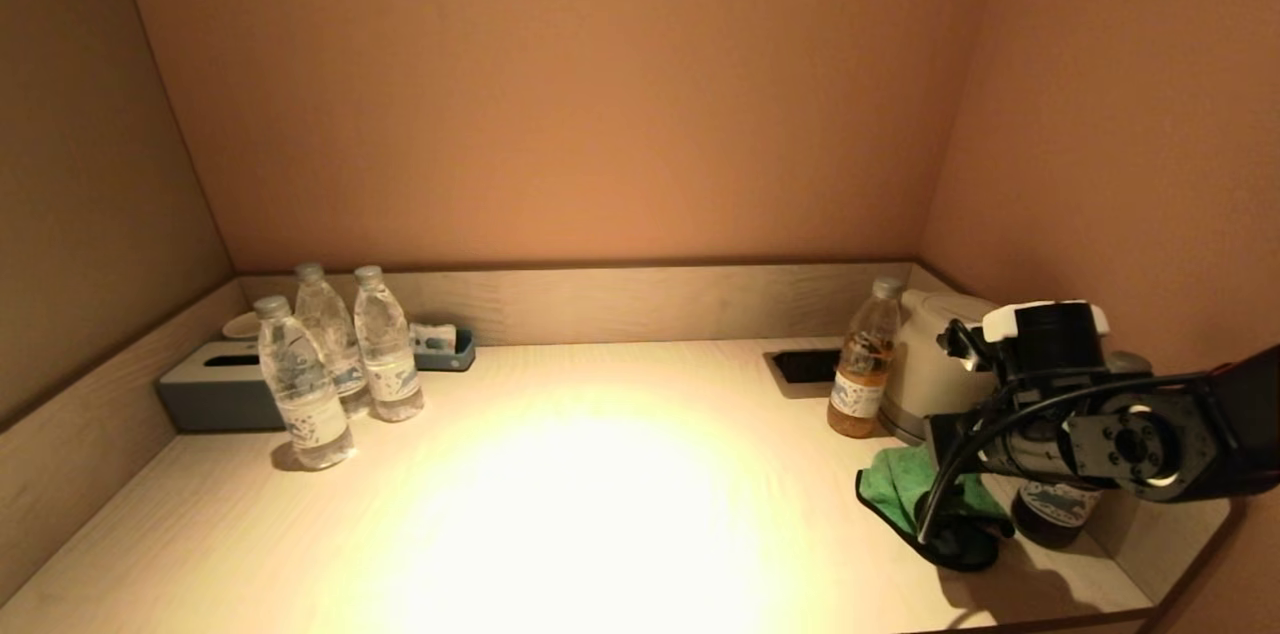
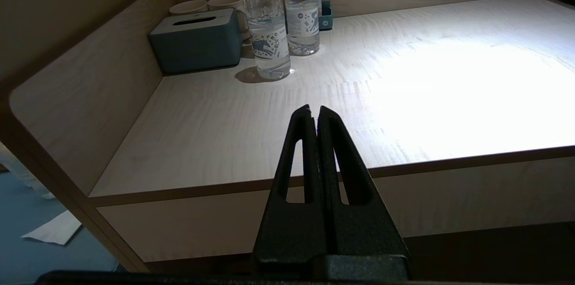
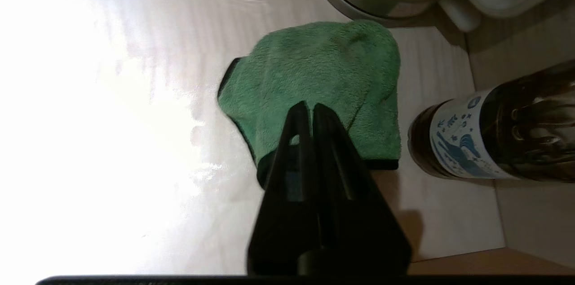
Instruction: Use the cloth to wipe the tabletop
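A green cloth (image 1: pixel 895 484) lies crumpled on the pale wooden tabletop (image 1: pixel 600 494) at the right, in front of the kettle. In the right wrist view the cloth (image 3: pixel 314 64) lies under my right gripper (image 3: pixel 311 106), whose fingers are shut together with nothing between them, the tips over the cloth's near half. In the head view the right gripper (image 1: pixel 968 512) points down over the cloth, partly hidden by its wrist. My left gripper (image 2: pixel 314 109) is shut and empty, held off the table's front left edge, out of the head view.
Three water bottles (image 1: pixel 300 384) and a grey tissue box (image 1: pixel 215 389) stand at the back left. A tea bottle (image 1: pixel 860 364), a white kettle (image 1: pixel 930 364) and a dark bottle (image 1: pixel 1055 509) crowd the cloth at the right. Raised walls border three sides.
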Controlling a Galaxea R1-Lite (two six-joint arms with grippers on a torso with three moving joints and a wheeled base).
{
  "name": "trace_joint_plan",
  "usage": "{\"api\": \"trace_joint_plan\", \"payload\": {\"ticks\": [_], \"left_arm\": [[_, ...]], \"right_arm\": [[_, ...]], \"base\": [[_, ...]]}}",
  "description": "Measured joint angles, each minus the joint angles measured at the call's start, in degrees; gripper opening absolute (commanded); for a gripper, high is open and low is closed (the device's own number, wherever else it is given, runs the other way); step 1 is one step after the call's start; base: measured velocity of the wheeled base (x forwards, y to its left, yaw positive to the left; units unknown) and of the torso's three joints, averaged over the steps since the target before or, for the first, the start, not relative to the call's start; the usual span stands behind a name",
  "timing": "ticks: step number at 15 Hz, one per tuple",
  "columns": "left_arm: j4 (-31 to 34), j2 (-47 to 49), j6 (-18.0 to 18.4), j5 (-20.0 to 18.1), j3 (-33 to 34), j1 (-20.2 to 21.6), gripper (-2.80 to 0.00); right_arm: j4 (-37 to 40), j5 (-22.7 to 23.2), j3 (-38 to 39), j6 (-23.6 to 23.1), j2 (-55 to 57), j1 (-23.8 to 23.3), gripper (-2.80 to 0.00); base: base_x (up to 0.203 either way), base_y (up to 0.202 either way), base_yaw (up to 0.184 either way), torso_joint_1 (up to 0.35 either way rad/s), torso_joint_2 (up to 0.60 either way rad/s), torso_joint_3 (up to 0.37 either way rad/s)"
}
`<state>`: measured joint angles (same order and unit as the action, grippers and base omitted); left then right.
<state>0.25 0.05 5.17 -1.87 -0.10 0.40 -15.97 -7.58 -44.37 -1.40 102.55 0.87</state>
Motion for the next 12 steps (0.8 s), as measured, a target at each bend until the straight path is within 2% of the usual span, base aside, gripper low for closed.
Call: {"api": "trace_joint_plan", "payload": {"ticks": [6,12], "left_arm": [[0.0,0.0,0.0,0.0,0.0,0.0,-2.80],[0.0,0.0,0.0,0.0,0.0,0.0,-2.80]], "right_arm": [[1.4,0.5,5.2,-0.1,-15.9,6.8,-2.80],[3.3,-1.6,5.1,0.2,-32.7,7.7,-2.80]], "base": [[0.000,0.000,0.000,0.000,0.00,0.000],[0.000,0.000,0.000,0.000,0.00,0.000]]}}
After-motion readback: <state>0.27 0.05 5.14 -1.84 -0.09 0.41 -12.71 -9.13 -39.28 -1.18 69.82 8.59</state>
